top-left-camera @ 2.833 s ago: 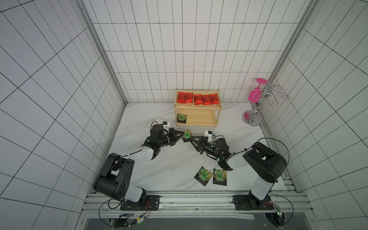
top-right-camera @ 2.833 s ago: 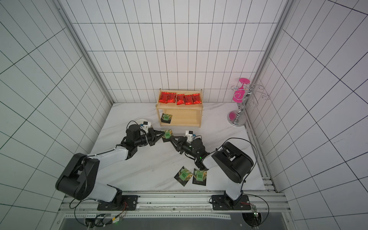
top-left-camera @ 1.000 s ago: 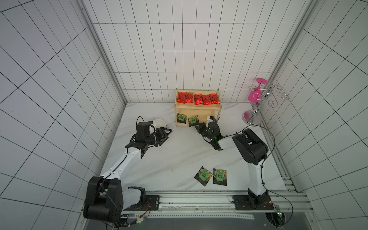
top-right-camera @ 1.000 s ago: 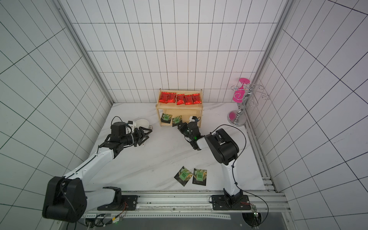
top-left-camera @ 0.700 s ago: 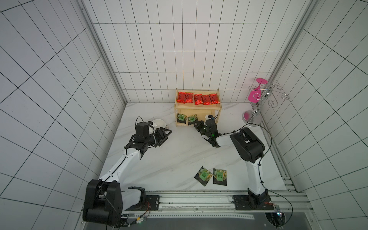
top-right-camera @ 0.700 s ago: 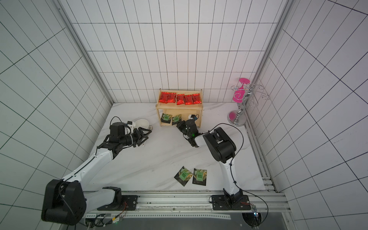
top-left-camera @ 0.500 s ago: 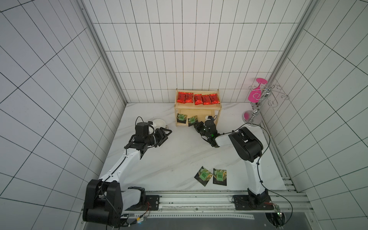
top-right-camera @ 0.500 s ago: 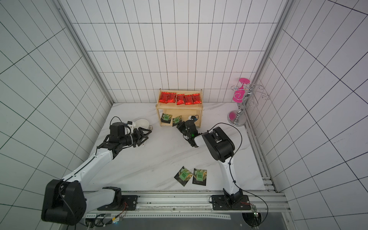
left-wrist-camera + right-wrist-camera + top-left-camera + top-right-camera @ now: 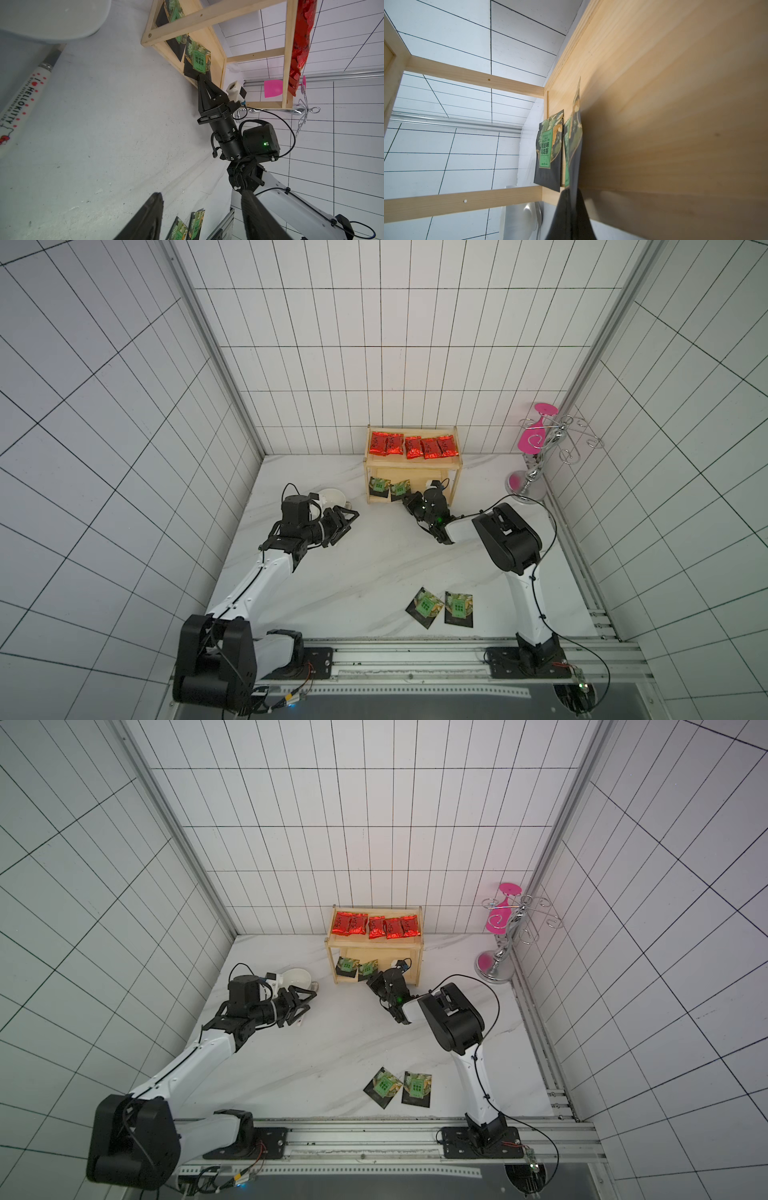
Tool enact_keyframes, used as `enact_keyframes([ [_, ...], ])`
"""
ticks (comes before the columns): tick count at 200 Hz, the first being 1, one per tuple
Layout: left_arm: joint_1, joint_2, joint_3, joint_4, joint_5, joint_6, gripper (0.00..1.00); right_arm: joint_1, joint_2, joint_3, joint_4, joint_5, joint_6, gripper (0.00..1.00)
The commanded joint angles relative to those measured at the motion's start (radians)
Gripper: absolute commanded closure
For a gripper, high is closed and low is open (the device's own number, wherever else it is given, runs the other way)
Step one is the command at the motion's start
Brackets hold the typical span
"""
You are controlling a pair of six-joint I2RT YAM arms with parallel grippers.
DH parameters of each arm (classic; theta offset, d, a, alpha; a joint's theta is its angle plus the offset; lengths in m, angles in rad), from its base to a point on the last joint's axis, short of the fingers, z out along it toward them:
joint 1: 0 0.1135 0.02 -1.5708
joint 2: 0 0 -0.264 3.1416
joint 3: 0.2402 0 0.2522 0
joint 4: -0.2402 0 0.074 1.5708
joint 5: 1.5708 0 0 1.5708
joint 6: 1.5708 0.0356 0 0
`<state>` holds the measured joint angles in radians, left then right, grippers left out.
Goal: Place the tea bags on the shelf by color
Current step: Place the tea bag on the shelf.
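The wooden shelf (image 9: 415, 466) stands at the back wall. Several red tea bags (image 9: 411, 446) lie in a row on its top tier. One green-label sachet (image 9: 379, 486) rests on the lower tier. Beside it is a second sachet (image 9: 198, 60), with my right gripper (image 9: 407, 500) shut on its near edge at the tier's front rim. In the right wrist view this held sachet (image 9: 574, 133) shows edge-on. Two more green sachets (image 9: 424, 606) (image 9: 458, 608) lie near the table's front. My left gripper (image 9: 351, 516) hangs open and empty over the table, left of the shelf.
A white cup (image 9: 332, 497) with a Hello Kitty spoon (image 9: 22, 104) sits just behind my left gripper. A chrome wire stand (image 9: 536, 472) holding a pink glass (image 9: 534, 439) occupies the back right corner. Tiled walls close in on three sides.
After both grippers met mid-table on a green sachet, my right gripper carried it to the lower tier and has edged left along it. The left arm drew back and has held still.
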<state>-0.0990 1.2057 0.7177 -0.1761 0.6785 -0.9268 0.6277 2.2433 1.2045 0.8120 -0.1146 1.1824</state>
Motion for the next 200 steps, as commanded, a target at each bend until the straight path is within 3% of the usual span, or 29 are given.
enact_keyframes([
  [1,0.005,0.0,-0.009,0.032,0.008,0.003,0.37,-0.005,0.033,0.054,-0.012,0.01,0.0,0.99],
  [125,0.01,0.009,-0.009,0.036,0.013,0.0,0.37,-0.005,0.084,0.108,-0.02,0.014,0.029,0.95],
  [171,0.012,0.008,-0.009,0.038,0.014,-0.001,0.37,0.0,0.082,0.112,-0.036,0.01,0.034,0.8],
  [200,0.017,0.003,-0.006,0.039,0.014,-0.006,0.37,0.009,0.035,0.121,-0.164,0.031,0.032,0.68],
])
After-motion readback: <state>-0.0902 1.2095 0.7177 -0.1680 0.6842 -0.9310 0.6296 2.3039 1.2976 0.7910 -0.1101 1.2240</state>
